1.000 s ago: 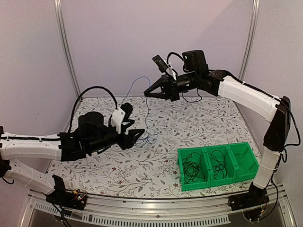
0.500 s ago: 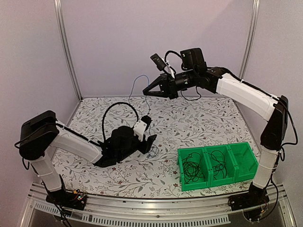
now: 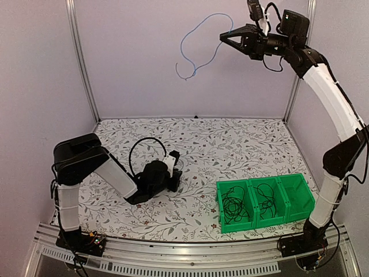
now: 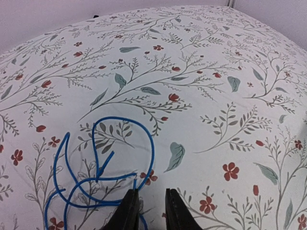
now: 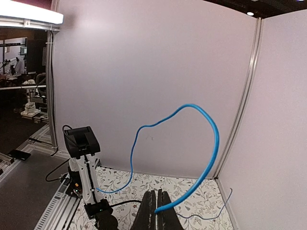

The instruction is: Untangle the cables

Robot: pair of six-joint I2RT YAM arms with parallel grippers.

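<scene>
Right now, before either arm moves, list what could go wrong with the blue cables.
1. The right tool pinches the lifted blue cable partway along its length, high above the table; a quick swing might pull it free.
2. The blue coil crosses itself beside the left tool; dragging it could tighten the crossings into a knot or catch two strands.

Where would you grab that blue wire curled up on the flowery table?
Take the blue wire on its wide outer arc, where one strand lies alone on the cloth. Come straight down from above, with the jaws across the strand. Where its loops overlap, a pinch might catch several strands.
</scene>
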